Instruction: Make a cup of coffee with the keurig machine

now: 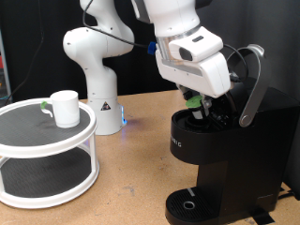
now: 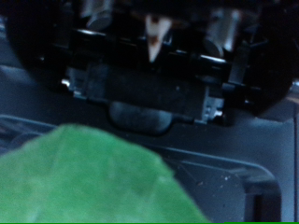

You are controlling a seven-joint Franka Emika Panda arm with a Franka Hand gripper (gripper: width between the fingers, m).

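A: Jaws: closed on a pod. The gripper point(image 1: 195, 97) hangs over the open top of the machine point(image 1: 220, 155), a green-topped pod point(image 1: 192, 98) right at its tips. They clench it.

B: Wrist view?

A: Item: green blur point(image 2: 93, 182), filling the near field, probably that pod top. Beyond the jaws: the dark pod chamber point(image 2: 149, 75), open, lid handle point(image 1: 249, 89) raised just beside the jaws.

B: Cup?

A: Item: cup point(image 1: 65, 108), white, upright, on the upper tier of a white round stand point(image 1: 47, 155); well apart from the jaws, towards the exterior view's left. Drip tray point(image 1: 190, 202), below the jaws, bears nothing.

B: Handling?

A: Cup: judged light, rigid, probably ceramic, so breakable and smooth. Best taken across the rim wall or by the handle point(image 1: 44, 106), marked green. Pod: judged light, thin-walled, easily crushed; grip at its sides.
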